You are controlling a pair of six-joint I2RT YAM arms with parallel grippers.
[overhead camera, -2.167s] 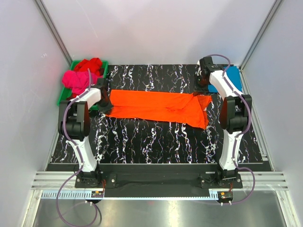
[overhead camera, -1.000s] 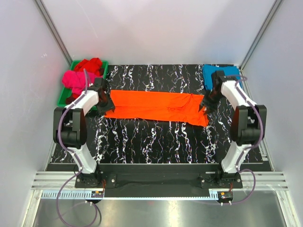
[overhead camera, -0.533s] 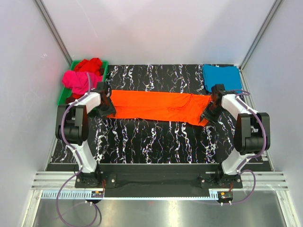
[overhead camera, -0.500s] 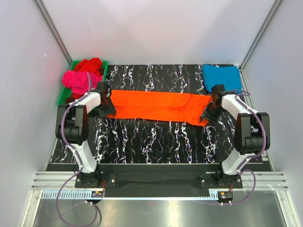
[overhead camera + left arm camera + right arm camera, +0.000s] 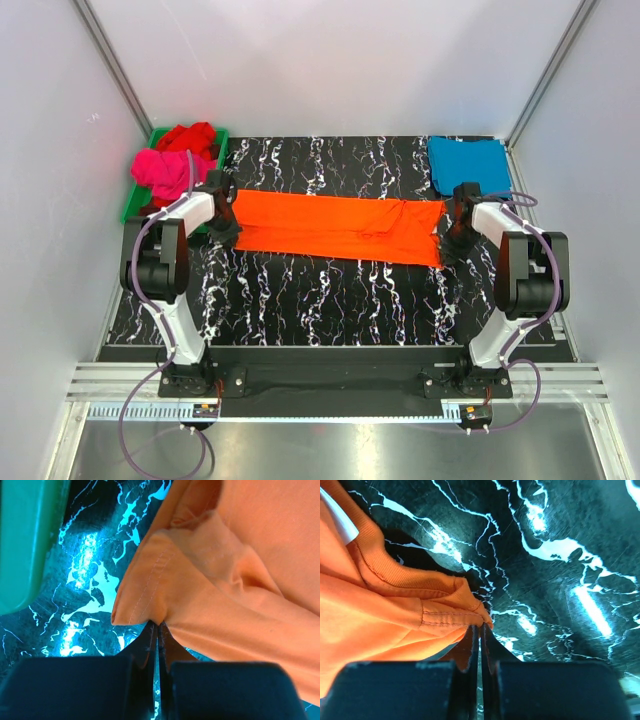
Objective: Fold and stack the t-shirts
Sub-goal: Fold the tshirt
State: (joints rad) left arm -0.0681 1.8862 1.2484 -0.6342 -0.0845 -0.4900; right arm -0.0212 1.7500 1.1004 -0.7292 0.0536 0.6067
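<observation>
The orange t-shirt (image 5: 335, 226) lies folded into a long band across the black marbled table. My left gripper (image 5: 224, 232) is shut on the shirt's near left corner (image 5: 137, 607), its jaws pressed together on the hem. My right gripper (image 5: 446, 247) is shut on the shirt's near right corner (image 5: 455, 610). The teal-blue t-shirt (image 5: 468, 164) lies folded at the back right. The magenta-pink t-shirt (image 5: 160, 170) and the red t-shirt (image 5: 190, 136) are bunched in the green tray (image 5: 133, 205) at the back left.
The green tray's rim (image 5: 27, 540) is just left of my left gripper. White walls and metal posts close in the table on three sides. Bare marbled table (image 5: 330, 295) lies in front of the orange shirt.
My right arm came from the back right down to the shirt's near right corner and shut on it. The shirt's right end is now pulled out straight. My left gripper stayed at the left corner.
</observation>
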